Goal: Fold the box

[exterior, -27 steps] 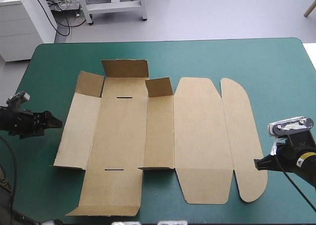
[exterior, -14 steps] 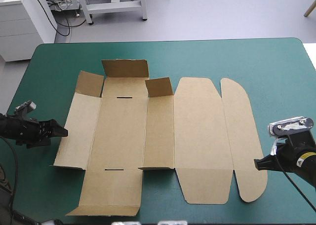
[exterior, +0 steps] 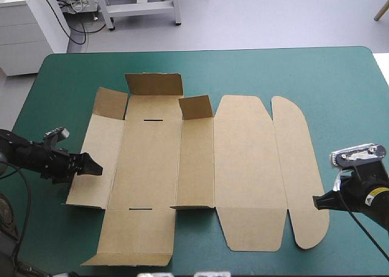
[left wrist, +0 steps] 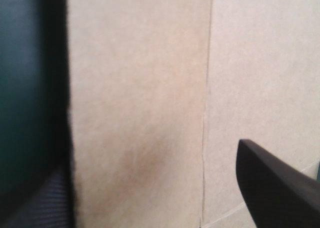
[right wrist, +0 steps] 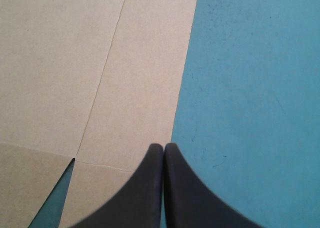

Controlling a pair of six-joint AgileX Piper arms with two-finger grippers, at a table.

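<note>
Brown board lies opened out across the middle of the teal-green worktop (exterior: 340, 82). The box (exterior: 243, 161) is a cut sheet, almost wholly flat, so by my reading the folding has hardly begun.

Nearest the worktop's near edge, the near end flap (exterior: 137, 234) lies out flat or nearly so. No wall is raised or tucked.

A little farther in, the two tools sit at opposite edges of the sheet. The left tool (exterior: 92, 169) is over the outer edge of the left side panel (exterior: 97, 149), toward its near end. Its black fingers stand wide apart with the panel's edge and bare board in the gap, gripping nothing. The right tool (exterior: 317, 201) hovers over the right edge of the rounded lid flap (exterior: 301, 167), by its near corner, with its fingers pressed together in a point and empty. Its tip is clear of the board.

Toward the far edge, the far end flap (exterior: 153, 84) and the two corner tabs (exterior: 196, 107) beside it tilt up off the cover, the creases showing the most lift.

What is left, as I judge it: raise both side panels, turn in the tabs, then bring up and tuck the end flaps, with the lid left flat.
</note>
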